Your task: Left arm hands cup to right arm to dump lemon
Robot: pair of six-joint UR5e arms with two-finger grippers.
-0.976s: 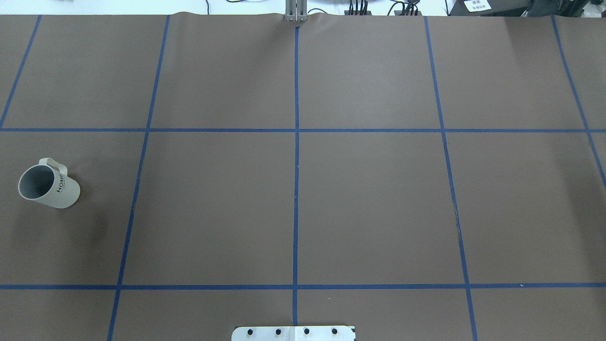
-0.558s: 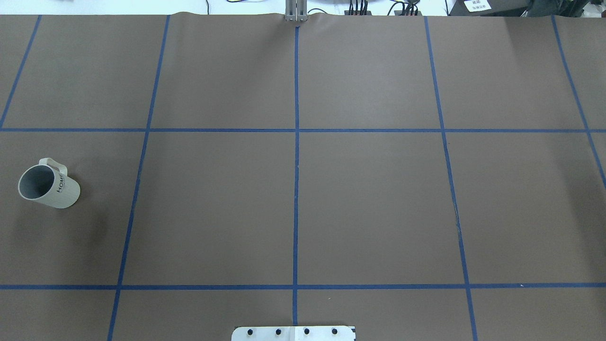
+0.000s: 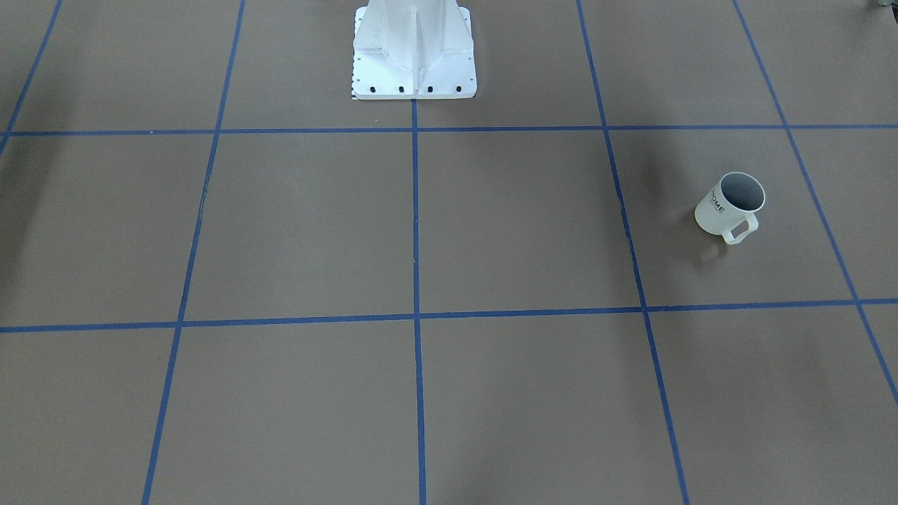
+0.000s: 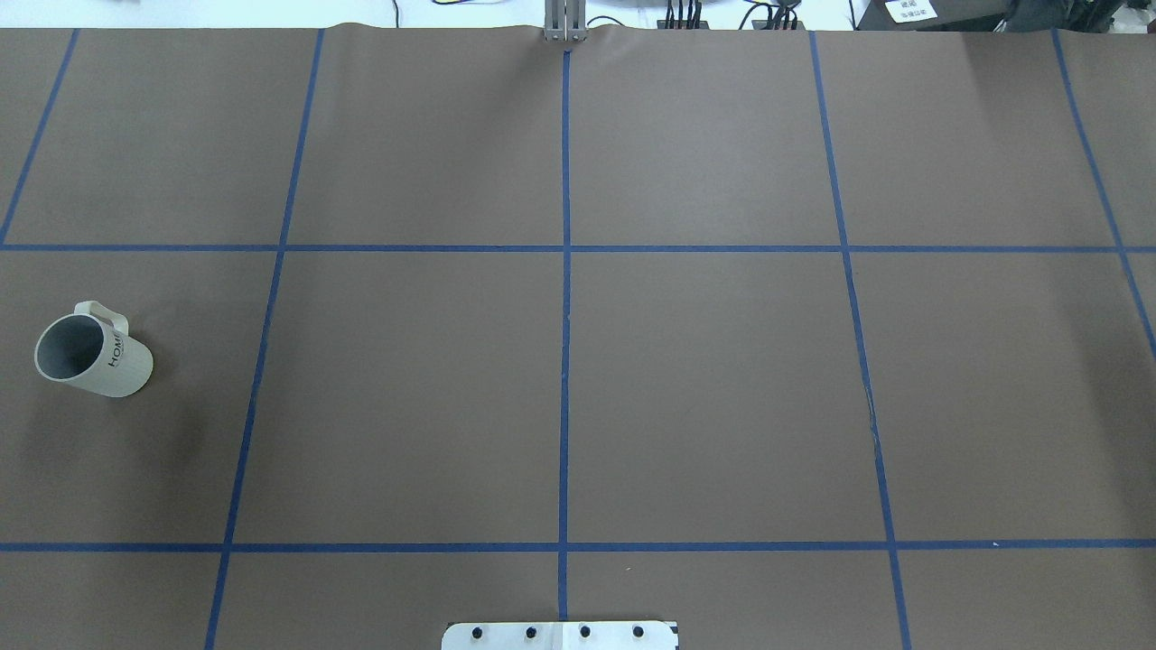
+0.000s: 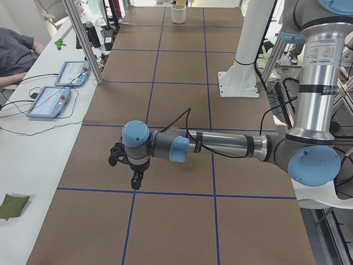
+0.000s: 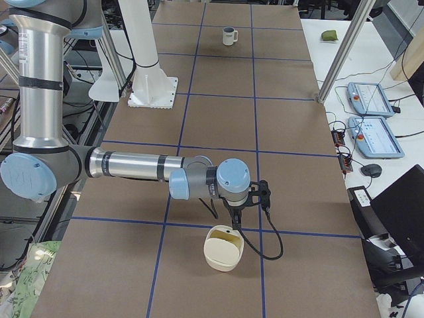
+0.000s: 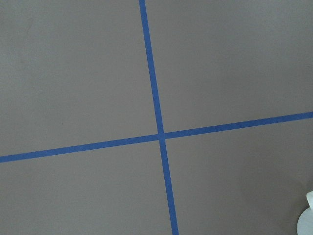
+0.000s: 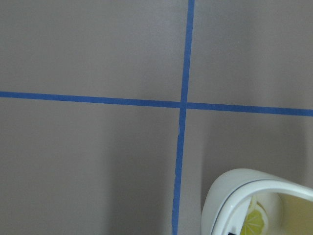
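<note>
The cup (image 4: 90, 352), a white mug marked HOME, stands upright at the table's left side, handle toward the far edge. It also shows in the front-facing view (image 3: 729, 205) and far off in the exterior right view (image 6: 228, 35). Its dark grey inside shows no lemon; the lemon shows in the right wrist view. My left gripper (image 5: 135, 182) hangs above the table on the outstretched near arm. My right gripper (image 6: 236, 218) hangs just behind a cream bowl. Neither gripper shows in its wrist view, so I cannot tell whether either is open or shut.
The cream bowl (image 6: 223, 249) sits under my right wrist and holds the yellow lemon slice. The white pedestal (image 3: 414, 49) stands at the table's edge, midway along it. A white edge (image 7: 307, 218) shows in the left wrist view's corner. Tablets (image 5: 55, 94) lie on a side table.
</note>
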